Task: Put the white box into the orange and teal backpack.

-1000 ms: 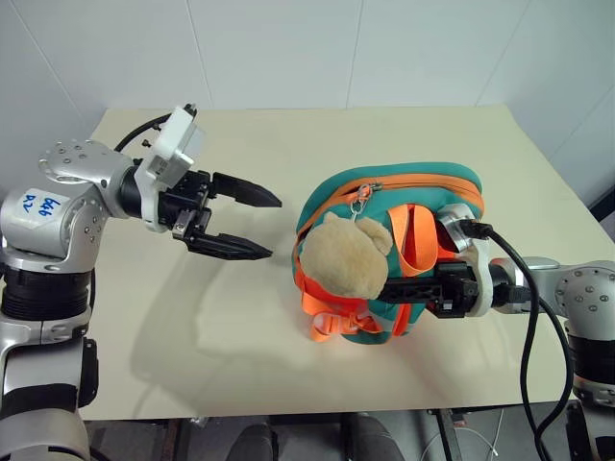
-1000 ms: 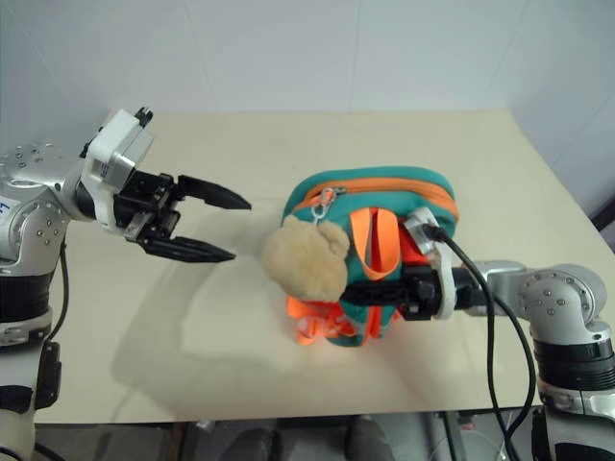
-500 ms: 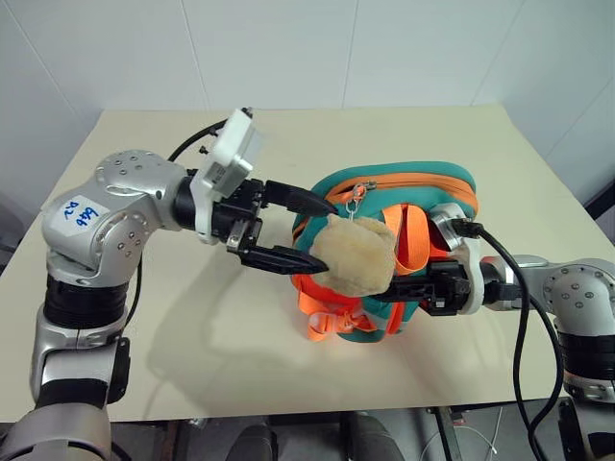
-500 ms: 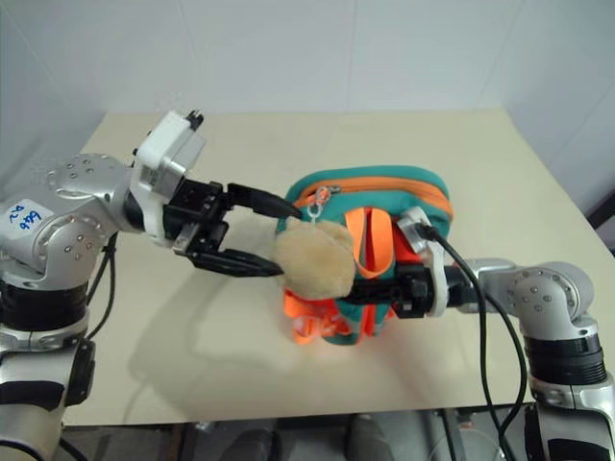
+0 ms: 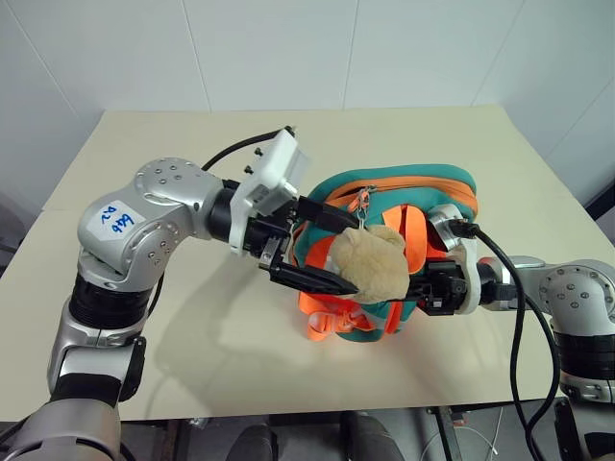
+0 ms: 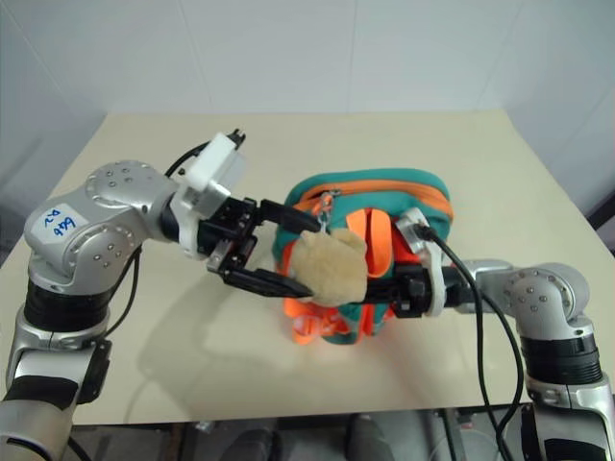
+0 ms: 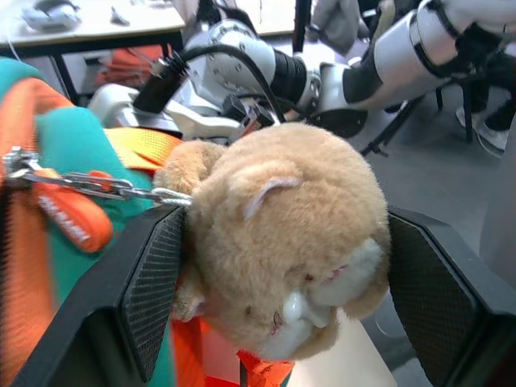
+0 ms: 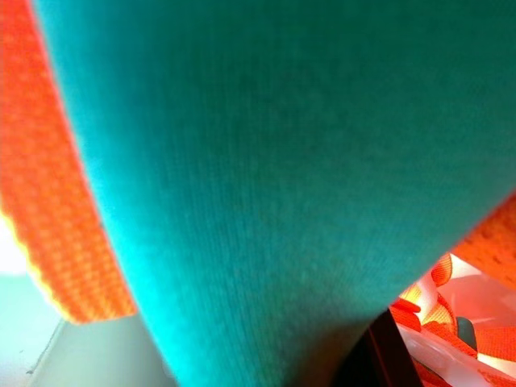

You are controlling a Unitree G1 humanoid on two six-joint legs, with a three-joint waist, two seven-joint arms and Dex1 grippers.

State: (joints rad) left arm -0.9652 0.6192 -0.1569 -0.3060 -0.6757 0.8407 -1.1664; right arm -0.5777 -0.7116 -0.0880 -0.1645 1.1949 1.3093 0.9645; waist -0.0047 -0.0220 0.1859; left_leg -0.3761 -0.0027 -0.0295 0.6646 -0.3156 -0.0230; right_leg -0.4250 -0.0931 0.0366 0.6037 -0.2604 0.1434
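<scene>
The table carries the backpack, standing upright right of centre, zipper uppermost. The right gripper reaches in from 3 o'clock, pressed together on a strap or fold low on the pack's front, apparently to steady it for the other arm. The left gripper comes from 9 o'clock, its jaws spread either side of the plush toy, one pad touching its flank; likely it means to grip the toy and drag the zipper open with it. The box cannot be located on the table.
</scene>
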